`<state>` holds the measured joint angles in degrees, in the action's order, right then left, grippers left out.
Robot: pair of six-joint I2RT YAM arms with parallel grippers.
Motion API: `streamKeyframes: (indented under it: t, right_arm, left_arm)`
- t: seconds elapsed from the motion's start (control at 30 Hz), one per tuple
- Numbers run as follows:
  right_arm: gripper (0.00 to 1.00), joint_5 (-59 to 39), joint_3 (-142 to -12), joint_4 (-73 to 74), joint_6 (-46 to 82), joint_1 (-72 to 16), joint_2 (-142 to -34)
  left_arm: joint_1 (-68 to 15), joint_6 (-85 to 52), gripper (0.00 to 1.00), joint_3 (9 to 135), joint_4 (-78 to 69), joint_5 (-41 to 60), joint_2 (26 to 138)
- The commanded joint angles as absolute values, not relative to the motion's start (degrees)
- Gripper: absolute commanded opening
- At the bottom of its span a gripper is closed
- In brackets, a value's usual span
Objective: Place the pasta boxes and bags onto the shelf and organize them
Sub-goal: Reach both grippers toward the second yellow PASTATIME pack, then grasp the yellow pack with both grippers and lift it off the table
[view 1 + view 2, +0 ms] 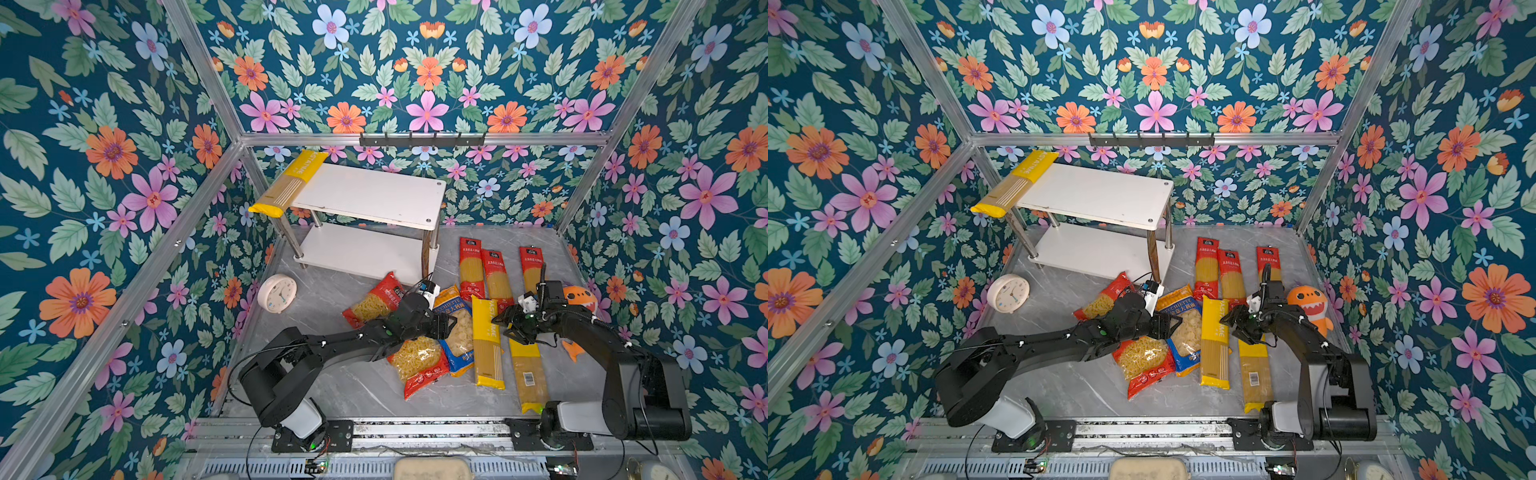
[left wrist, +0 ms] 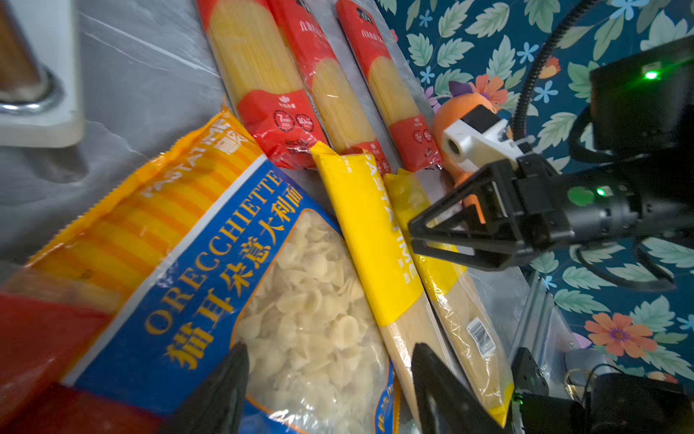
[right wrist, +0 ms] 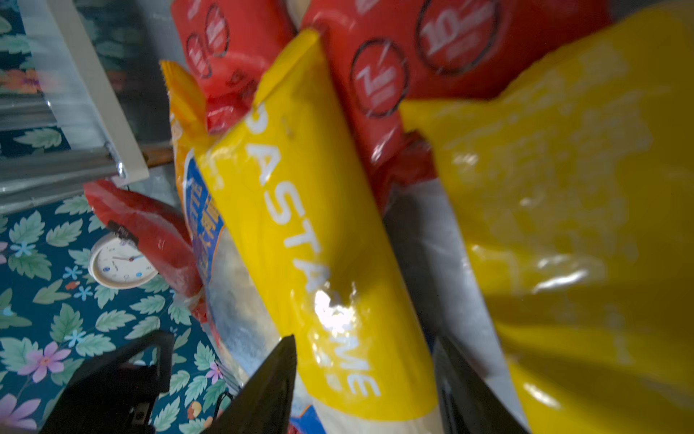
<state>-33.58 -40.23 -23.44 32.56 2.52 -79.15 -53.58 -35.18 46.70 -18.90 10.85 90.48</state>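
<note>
Yellow spaghetti pack (image 1: 528, 374) lies nearest on the table (image 1: 353, 390), with a second yellow pack (image 1: 487, 340) just beside it. Both have their long axes running near to far, broad yellow ends pointing away. The right gripper (image 1: 509, 330) hovers over them, jaws parted, gripping nothing. The left gripper (image 1: 446, 324) hangs spread above the orecchiette bag (image 1: 459, 332). Beyond, three red long packs (image 1: 496, 278) lie parallel, aligned the same way. Farthest, a third yellow pack (image 1: 291, 183) rests slanted on the top board of the shelf (image 1: 374, 195), overhanging its left end.

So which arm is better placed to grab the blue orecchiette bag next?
Left. The left gripper hovers open directly over the orecchiette bag, while the right gripper is farther right, over the yellow spaghetti packs.
</note>
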Motion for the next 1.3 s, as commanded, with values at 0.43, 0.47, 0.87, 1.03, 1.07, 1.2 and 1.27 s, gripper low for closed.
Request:
streamKeyframes:
  t: [0.43, 0.47, 0.87, 1.03, 1.07, 1.2, 1.27]
  right_arm:
    - [0.6, -43.0, -42.7, -13.8, 23.2, 1.0, -91.2]
    - [0.57, -43.2, -42.8, -13.5, 23.2, 0.5, -91.5]
    - [0.15, -51.1, -41.0, -4.4, 34.0, 0.2, -84.6]
    - [0.06, -51.7, -38.4, 5.7, 44.2, 0.1, -81.0]
    - [0.04, -51.7, -37.5, 8.8, 46.8, 0.0, -80.5]
    - [0.01, -50.4, -34.2, 21.3, 56.4, -0.4, -78.1]
    - [0.0, -48.7, -33.6, 25.1, 59.6, -0.6, -76.6]
  left_arm:
    - [-54.2, -36.1, 0.64, 49.0, -24.1, 17.0, 95.6]
    - [-54.2, -36.1, 0.64, 49.1, -24.2, 17.1, 95.7]
    - [-54.1, -35.9, 0.63, 48.3, -24.2, 15.5, 93.0]
    - [-53.5, -36.4, 0.63, 47.6, -23.3, 13.9, 90.5]
    - [-53.4, -36.4, 0.63, 47.6, -22.6, 13.3, 89.8]
    - [-52.5, -36.8, 0.63, 46.0, -22.0, 12.0, 86.3]
    - [-51.2, -38.2, 0.63, 44.6, -22.9, 12.3, 84.2]
